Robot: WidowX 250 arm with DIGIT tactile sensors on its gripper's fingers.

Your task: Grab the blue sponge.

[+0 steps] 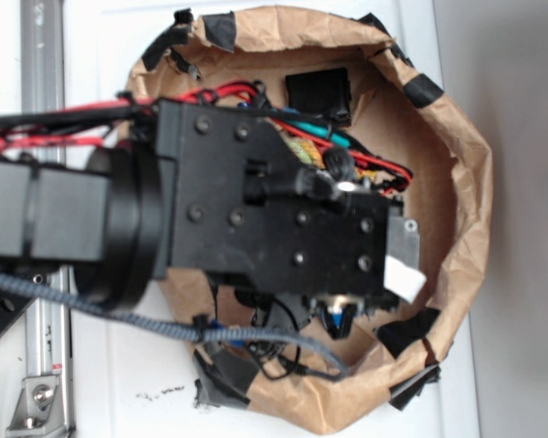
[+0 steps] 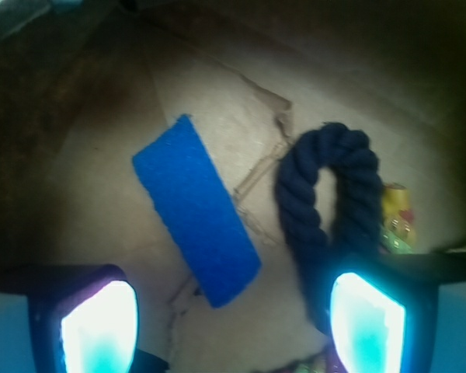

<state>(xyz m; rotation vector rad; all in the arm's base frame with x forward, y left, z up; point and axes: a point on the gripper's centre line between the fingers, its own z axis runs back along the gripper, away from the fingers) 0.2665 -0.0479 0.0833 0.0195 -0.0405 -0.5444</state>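
In the exterior view we look down on the black, boxy robot arm [image 1: 256, 219], which reaches in from the left over a crumpled brown paper bag [image 1: 457, 173] with rolled-down walls patched with black tape. The bag sits on a white tabletop [image 1: 511, 91]. The arm hides most of the bag's floor. A black square block [image 1: 320, 94] lies near the far wall, and red and black cables run along the arm's upper side. We cannot make out the sponge or the end effector's fingers from here.

In the wrist view we see the flat bright-blue rectangular sponge [image 2: 196, 210] lying on the brown paper floor [image 2: 101, 194]. Its long axis runs diagonally, from an upper-left end to a lower-right end, and the lower-right end points toward the gap between the fingers. Just to its right, apart from it, a dark navy twisted rope [image 2: 326, 194] bends into a loop, with a yellow-green object [image 2: 396, 217] partly hidden behind it. The end effector [image 2: 233, 326] stands wide apart and holds nothing; its glowing fingertips [image 2: 99, 330] sit at the bottom corners, and the sponge's near end lies between them.
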